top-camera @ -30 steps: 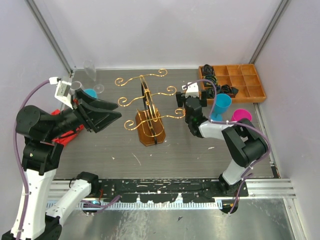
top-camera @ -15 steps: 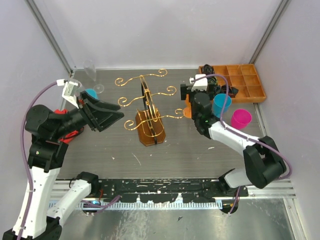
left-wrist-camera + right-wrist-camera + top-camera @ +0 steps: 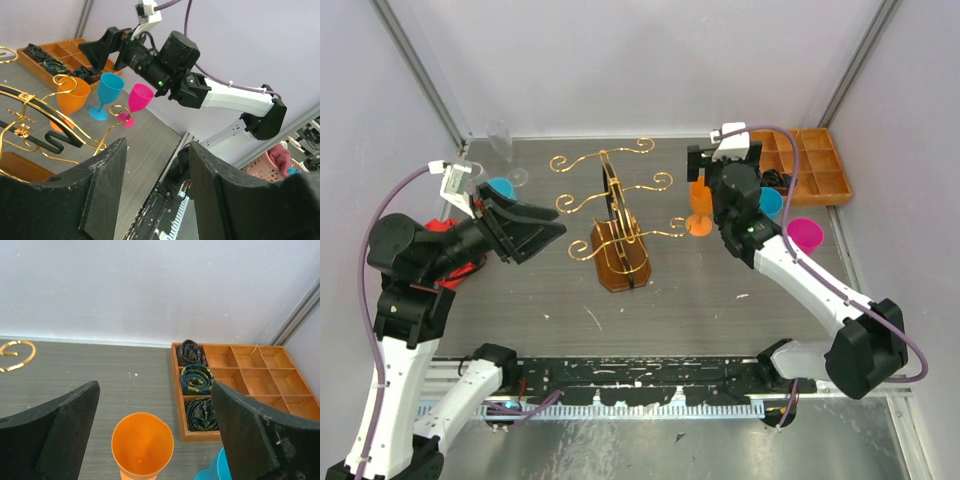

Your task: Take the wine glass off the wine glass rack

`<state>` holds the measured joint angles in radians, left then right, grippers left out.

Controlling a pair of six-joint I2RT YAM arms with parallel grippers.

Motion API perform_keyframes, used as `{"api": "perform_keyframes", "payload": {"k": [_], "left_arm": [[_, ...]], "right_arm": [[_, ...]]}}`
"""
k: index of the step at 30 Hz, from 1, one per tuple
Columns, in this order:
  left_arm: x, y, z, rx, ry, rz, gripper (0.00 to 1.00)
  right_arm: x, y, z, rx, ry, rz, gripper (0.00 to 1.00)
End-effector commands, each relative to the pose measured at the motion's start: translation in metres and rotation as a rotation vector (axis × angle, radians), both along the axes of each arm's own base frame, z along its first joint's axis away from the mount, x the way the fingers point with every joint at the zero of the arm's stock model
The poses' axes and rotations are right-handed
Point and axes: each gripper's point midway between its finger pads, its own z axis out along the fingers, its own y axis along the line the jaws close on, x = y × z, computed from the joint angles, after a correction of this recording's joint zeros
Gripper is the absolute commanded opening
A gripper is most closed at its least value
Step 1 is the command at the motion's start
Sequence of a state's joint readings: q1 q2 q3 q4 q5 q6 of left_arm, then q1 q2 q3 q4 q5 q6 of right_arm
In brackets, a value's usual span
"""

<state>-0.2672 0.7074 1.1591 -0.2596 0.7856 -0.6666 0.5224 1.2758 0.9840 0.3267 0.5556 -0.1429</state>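
Observation:
The gold wire wine glass rack (image 3: 615,215) stands mid-table on its brown base; no glass hangs on its arms. It also shows in the left wrist view (image 3: 45,125). An orange wine glass (image 3: 700,205) stands upright on the table just right of the rack's scroll arm. My right gripper (image 3: 705,168) hovers above it, open and empty. In the right wrist view the orange glass (image 3: 142,445) sits low between the spread fingers of the right gripper (image 3: 155,390). My left gripper (image 3: 552,238) is open and empty, left of the rack, and has the rack and the coloured glasses in its own view (image 3: 157,150).
A blue glass (image 3: 770,203) and a pink glass (image 3: 803,235) stand right of the orange one. A compartmented wooden tray (image 3: 825,165) with rolled ties is back right. A clear glass (image 3: 503,145) and a blue cup (image 3: 501,187) are back left. A red object (image 3: 460,270) lies under the left arm.
My right gripper has risen and pulled back from beside the rack, uncovering the orange glass standing on the table. The left arm has hardly moved.

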Motion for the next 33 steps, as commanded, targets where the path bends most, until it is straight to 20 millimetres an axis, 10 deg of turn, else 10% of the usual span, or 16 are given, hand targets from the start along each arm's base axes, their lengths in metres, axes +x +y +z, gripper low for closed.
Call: {"api": "perform_keyframes", "payload": {"k": [1,29,33], "left_arm": [[0.001,0.001,-0.002,-0.006,0.013,0.012,0.59],[0.007,0.001,-0.009,-0.019,0.047,0.031,0.58],[0.006,0.002,-0.011,-0.018,0.044,0.038,0.59]], "right_arm": [[-0.009,-0.004,0.039,0.039,-0.024,-0.001,0.98],[-0.037,0.019,0.068,0.122,0.073,0.182,0.94],[-0.044,0.027,0.071,0.128,0.098,0.239,0.68]]}}
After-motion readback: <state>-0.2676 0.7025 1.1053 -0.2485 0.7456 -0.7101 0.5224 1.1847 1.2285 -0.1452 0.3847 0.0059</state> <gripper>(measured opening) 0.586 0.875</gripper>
